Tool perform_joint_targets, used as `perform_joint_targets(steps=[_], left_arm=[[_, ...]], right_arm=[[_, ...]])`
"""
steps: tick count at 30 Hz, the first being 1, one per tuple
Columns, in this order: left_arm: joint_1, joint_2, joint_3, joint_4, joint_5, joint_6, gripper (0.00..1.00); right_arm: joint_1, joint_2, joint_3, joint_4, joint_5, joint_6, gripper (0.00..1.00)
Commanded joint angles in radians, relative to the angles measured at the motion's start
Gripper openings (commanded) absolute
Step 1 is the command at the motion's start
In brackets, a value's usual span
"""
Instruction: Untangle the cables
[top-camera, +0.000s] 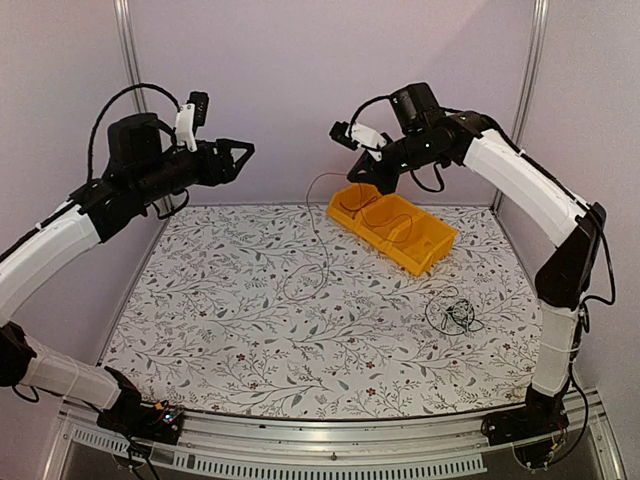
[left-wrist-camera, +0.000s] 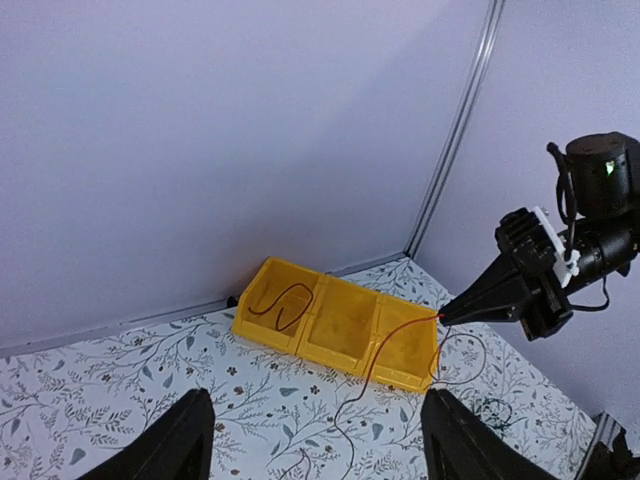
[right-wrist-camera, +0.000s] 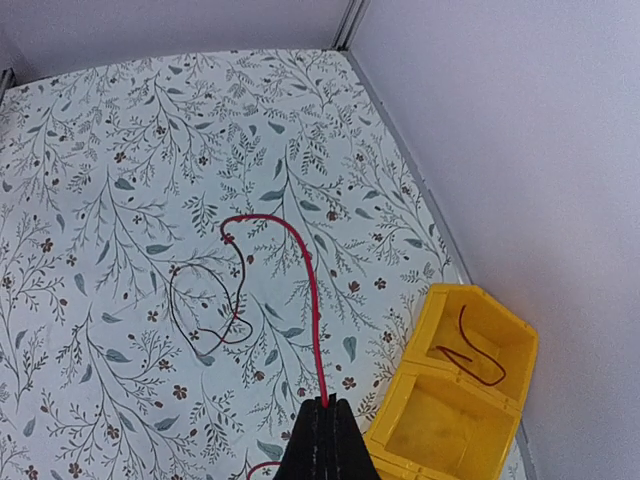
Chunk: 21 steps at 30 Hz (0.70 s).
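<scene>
The right gripper (right-wrist-camera: 325, 408) is pinched tight on a red cable (right-wrist-camera: 310, 290), holding it up above the yellow bin (top-camera: 430, 250). The cable arcs down to the table (top-camera: 220, 330), where its own tail lies in a loop (right-wrist-camera: 195, 300). The left gripper (left-wrist-camera: 320, 450) hangs high on the left, jaws wide, holding nothing. A red-brown cable (left-wrist-camera: 285, 300) lies in the bin's end compartment, and a small bundle (top-camera: 452, 312) sits on the table near the right arm. This looks like sorting: one strand lifted free, bound for the bin. Next the left gripper needs to come over and take hold of the hanging cable.
</scene>
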Motion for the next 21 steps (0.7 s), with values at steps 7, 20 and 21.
perform_joint_targets(steps=[7, 20, 21], left_arm=[[-0.040, 0.127, 0.040, 0.321, 0.330, 0.080, 0.76], [-0.167, 0.379, 0.179, 0.481, 0.198, 0.124, 0.73], [-0.167, 0.390, 0.186, 0.484, 0.190, 0.122, 0.70]], right_arm=[[0.009, -0.126, 0.167, 0.058, -0.047, 0.046, 0.00], [0.014, -0.111, 0.163, 0.084, -0.071, 0.092, 0.00], [0.014, -0.110, 0.163, 0.085, -0.073, 0.096, 0.00]])
